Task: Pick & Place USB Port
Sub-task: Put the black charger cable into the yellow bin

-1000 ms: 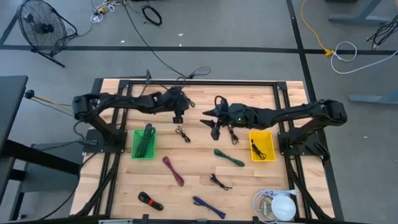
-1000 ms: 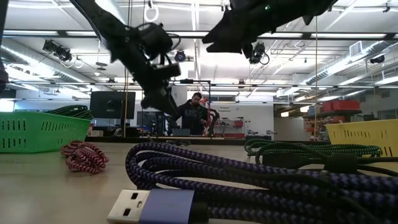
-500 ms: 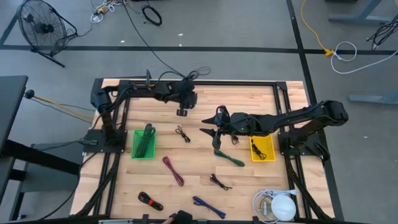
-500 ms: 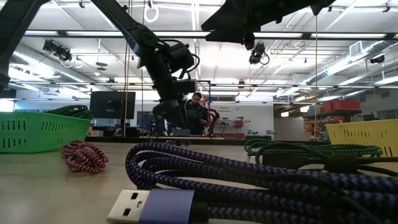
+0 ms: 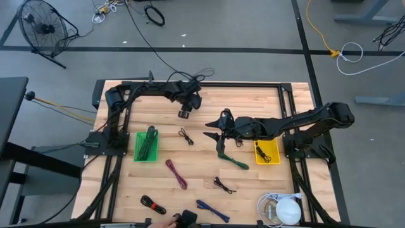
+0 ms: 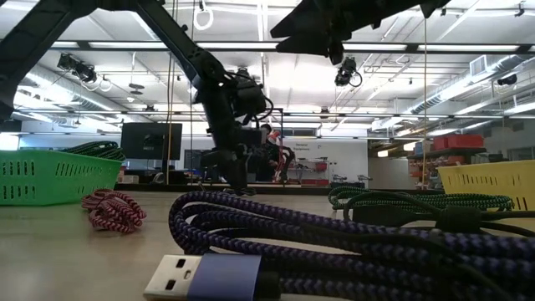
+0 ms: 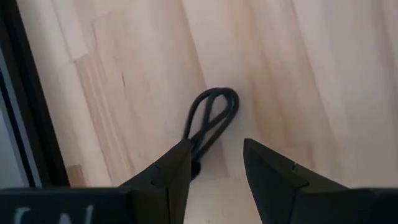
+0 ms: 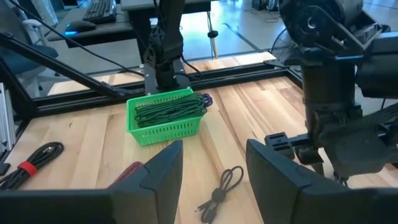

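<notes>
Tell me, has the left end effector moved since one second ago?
Yes. The left end effector moved down, toward the table top.

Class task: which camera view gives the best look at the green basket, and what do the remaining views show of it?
The right wrist view: the green basket shows whole, with its mesh walls and the cables inside. The high view shows it small from above. The low view catches only its side at the edge. The left wrist view misses it.

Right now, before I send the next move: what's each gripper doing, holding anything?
Left gripper: open, empty, hovering over a black cable on the table.
Right gripper: open, empty, above mid-table.
</notes>
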Robot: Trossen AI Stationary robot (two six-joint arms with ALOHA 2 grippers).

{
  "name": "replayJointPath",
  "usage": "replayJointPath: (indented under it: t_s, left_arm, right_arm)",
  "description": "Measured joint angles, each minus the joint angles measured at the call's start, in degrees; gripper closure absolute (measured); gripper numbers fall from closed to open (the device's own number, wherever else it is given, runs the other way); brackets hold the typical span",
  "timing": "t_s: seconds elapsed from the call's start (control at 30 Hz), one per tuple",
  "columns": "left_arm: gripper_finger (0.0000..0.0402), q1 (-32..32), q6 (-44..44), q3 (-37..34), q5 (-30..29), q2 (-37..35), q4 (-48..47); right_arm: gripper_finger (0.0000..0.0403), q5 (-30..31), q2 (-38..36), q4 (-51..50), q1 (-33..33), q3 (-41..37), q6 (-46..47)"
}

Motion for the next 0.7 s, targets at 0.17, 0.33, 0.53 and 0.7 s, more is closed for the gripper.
replayJointPath:
  t_s: [0.17,0.33,0.53,0.7]
  left_arm:
    - [0.0251,0.8,0.9,0.0,-0.3,1.0,0.9]
    - [0.0308,1.7,0.3,0.0,-0.3,1.5,0.7]
    - [0.0392,2.0,-3.1,0.0,-0.1,1.5,1.0]
    - [0.0398,2.0,-7.4,0.0,0.1,0.9,0.6]
  right_arm:
    - [0.0227,0.0,0.0,0.5,0.0,0.0,0.0]
    - [0.0227,0.0,0.0,1.1,0.0,0.0,-0.2]
    - [0.0227,0.0,0.0,1.5,0.0,0.0,-0.2]
    - [0.0227,1.6,0.0,1.3,0.0,0.0,-0.4]
